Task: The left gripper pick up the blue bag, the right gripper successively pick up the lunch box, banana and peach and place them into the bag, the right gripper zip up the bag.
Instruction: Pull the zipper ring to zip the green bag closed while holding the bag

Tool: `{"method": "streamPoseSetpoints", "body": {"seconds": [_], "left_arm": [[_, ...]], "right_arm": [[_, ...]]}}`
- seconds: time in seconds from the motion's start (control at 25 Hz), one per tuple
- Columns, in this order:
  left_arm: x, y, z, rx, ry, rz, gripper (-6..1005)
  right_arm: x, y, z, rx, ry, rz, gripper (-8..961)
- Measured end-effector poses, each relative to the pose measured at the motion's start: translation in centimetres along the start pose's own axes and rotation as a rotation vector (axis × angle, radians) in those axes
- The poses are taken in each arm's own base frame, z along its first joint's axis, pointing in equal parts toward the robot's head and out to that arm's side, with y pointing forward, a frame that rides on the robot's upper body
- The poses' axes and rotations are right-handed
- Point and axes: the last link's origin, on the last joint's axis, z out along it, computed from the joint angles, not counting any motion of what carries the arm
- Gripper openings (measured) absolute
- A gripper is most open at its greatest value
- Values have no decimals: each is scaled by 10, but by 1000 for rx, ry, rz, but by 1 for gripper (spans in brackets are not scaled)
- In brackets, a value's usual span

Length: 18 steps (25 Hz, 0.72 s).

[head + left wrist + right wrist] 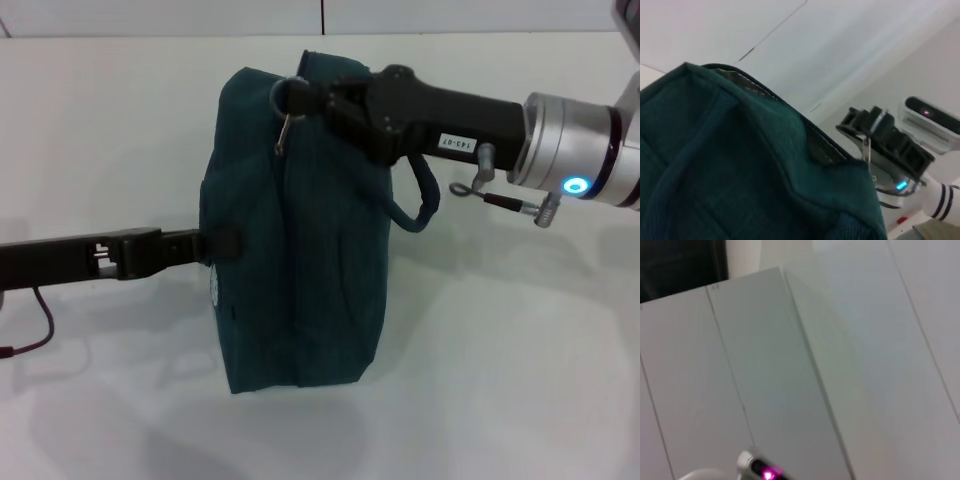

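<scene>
The bag point(300, 230) stands upright in the middle of the head view, on the white table point(520, 380). The left gripper point(205, 245) comes in from the left edge and is clenched on the cloth of the bag's side. The right gripper point(300, 98), reaching in from the upper right, is at the bag's top corner, its fingertips closed around the zip pull point(284, 132), which dangles just below them.

The risk, I'd say, is at that pull: it is small and metal and could slip out of the pinch if the right arm tugs at an angle to the zip line. A hard pull could also drag the bag out of the left grip or twist it, since it is held by a pinch of cloth only.

The bag is dark teal, soft and a bit slumped, with a loop handle point(420, 205) hanging off its right side. The lunch box, banana and peach are nowhere in sight.
</scene>
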Motion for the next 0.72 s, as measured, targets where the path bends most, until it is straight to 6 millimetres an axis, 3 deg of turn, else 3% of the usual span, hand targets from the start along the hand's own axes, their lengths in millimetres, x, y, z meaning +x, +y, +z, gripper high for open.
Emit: {"method": "streamPoseSetpoints", "body": {"seconds": [0.32, 0.72], "left_arm": [[-5, 1, -2, -18, -9, 4, 60], [-16, 1, -11, -28, 2, -13, 55]], "right_arm": [[-4, -15, -6, 94, -45, 69, 47], [7, -36, -12, 249, 4, 81, 49]]}}
